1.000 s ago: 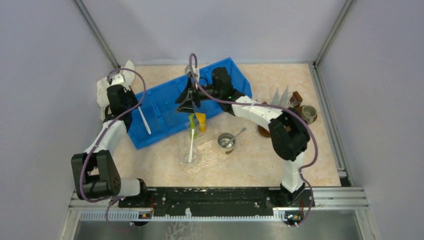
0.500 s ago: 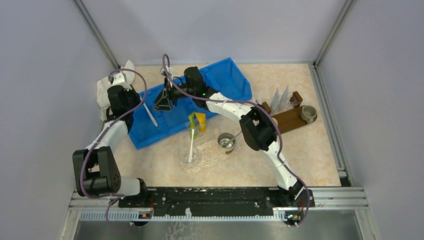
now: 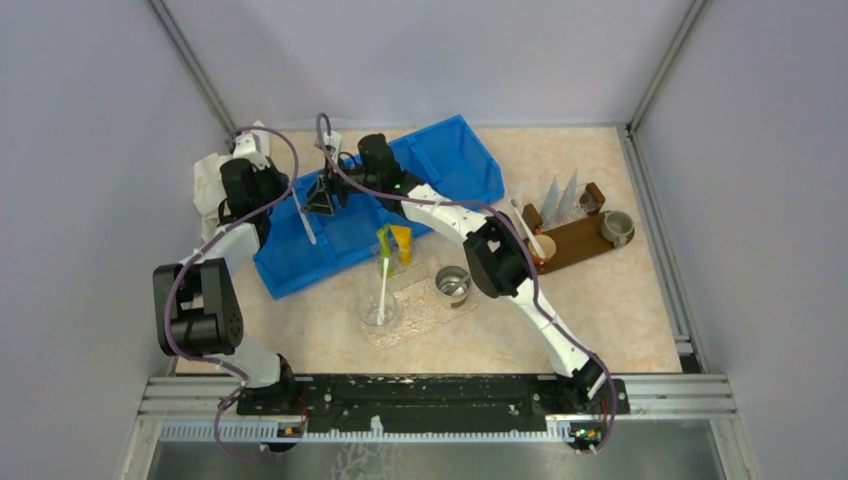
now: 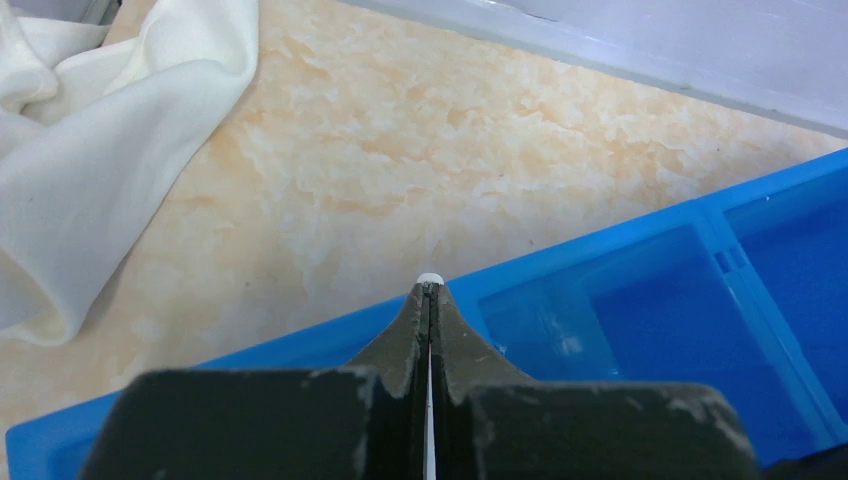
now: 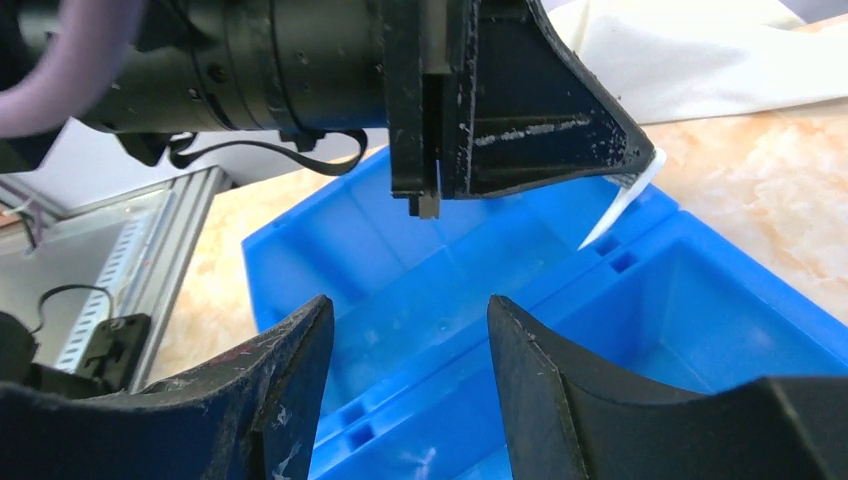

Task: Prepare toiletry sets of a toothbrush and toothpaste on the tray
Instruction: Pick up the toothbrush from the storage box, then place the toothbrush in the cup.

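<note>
Left fingers [image 4: 400,340] pinched tight on toothbrush [image 3: 306,225]; right fingers [image 5: 285,380] apart, empty, over blue bin [image 5: 720,300].

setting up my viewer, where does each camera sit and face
Top external: above and behind the robot, looking down; the left arm and right arm both show, over the blue bin.
Left wrist: on the left arm, looking past its left pincer, shut on the toothbrush, at bin and white cloth.
Right wrist: on the right arm, looking over its open right pincer at the left pincer.
Both wrist views share bin, toothbrush, cloth.
</note>
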Controlling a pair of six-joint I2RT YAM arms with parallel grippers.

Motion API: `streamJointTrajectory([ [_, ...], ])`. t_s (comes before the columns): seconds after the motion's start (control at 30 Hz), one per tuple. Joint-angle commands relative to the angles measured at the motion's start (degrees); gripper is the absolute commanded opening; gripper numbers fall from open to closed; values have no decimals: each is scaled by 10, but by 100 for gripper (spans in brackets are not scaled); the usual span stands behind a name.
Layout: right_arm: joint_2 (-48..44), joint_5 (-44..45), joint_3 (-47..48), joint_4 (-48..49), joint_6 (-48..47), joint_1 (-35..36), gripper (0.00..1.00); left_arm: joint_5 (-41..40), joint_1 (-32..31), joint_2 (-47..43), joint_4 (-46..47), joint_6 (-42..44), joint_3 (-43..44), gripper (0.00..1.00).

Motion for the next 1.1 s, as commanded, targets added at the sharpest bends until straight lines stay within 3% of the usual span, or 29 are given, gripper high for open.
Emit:
streamJointTrajectory([
  [0.0, 18, 31, 61, 1, -26, 3, 58, 26, 4, 17, 36, 0, 32, 0],
  [0.63, 87, 160, 115, 65, 5, 8, 56, 103, 21, 37, 61, -4, 45, 0],
  [1.07, 112, 158, 142, 108, 53, 11, 55, 169, 28, 18, 63, -8, 38, 0],
])
